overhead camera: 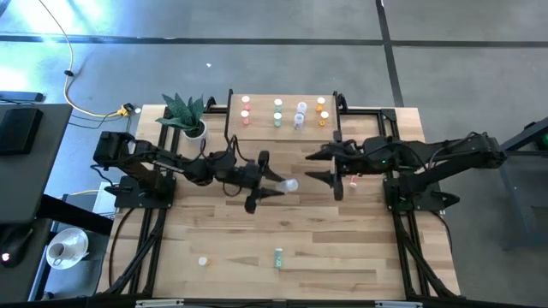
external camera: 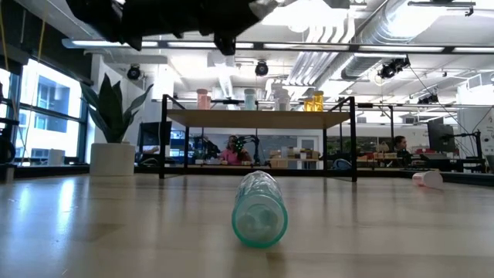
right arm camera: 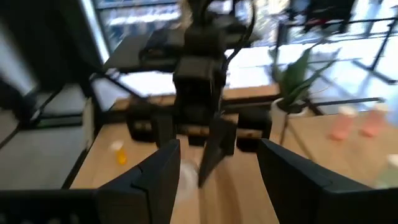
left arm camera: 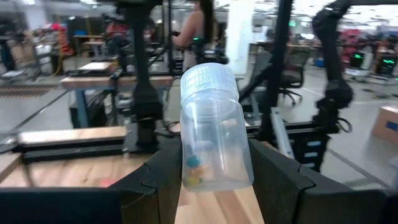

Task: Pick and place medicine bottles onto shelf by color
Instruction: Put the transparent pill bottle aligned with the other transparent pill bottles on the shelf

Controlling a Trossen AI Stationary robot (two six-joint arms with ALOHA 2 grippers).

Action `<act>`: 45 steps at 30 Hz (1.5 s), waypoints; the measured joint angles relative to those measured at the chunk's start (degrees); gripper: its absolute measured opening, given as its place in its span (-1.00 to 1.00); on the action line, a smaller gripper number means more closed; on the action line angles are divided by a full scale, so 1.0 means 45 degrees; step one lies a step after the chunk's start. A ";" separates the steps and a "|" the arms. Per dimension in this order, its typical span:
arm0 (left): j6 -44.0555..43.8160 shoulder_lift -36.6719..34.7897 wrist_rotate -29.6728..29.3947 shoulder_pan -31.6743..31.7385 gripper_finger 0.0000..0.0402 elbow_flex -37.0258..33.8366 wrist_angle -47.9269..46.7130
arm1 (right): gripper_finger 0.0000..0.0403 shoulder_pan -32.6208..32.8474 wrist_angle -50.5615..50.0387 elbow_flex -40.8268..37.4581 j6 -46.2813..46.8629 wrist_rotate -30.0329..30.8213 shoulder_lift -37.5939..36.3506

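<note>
My left gripper (overhead camera: 276,186) hangs over the table's middle, shut on a clear medicine bottle (left arm camera: 214,130) with a white cap. My right gripper (overhead camera: 310,168) faces it from the right, open and empty, a short gap away. The shelf (overhead camera: 336,121) stands at the far edge on thin black legs. Pink, green, clear and orange bottles (overhead camera: 278,111) stand on it in groups. A green bottle (external camera: 260,208) lies on its side near the front. A pink bottle (overhead camera: 352,179) lies under the right arm, and a small orange one (overhead camera: 203,262) stands at the front left. My left gripper pinches the clear bottle's body (left arm camera: 186,177) near its bottom end between its two fingers (left arm camera: 155,183). The fingers come in level from the table's left. The bottle is lifted clear of the table, and its capped end (left arm camera: 208,78) sticks out past the fingertips toward the right gripper.
A potted plant (overhead camera: 187,115) stands at the far left, beside the shelf. Black arm frames run along both side edges of the table. Bare wood lies between the arms and the front edge, around the lying green bottle (overhead camera: 278,257).
</note>
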 joint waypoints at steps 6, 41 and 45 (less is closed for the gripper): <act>0.0713 0.0000 -0.0930 -0.0860 -0.23 0.0000 0.0054 | 0.01 0.0178 -0.0181 0.0000 -0.1284 -0.0995 0.0641; 0.0818 0.0010 -0.3096 -0.1263 -0.23 -0.0005 0.0069 | -0.29 0.0762 0.0715 0.0010 -0.1778 -0.0634 0.2827; 0.1231 0.0019 -0.3109 -0.1258 -0.23 -0.0019 0.0211 | -0.41 0.0762 0.0732 0.0019 -0.1801 -0.0576 0.2833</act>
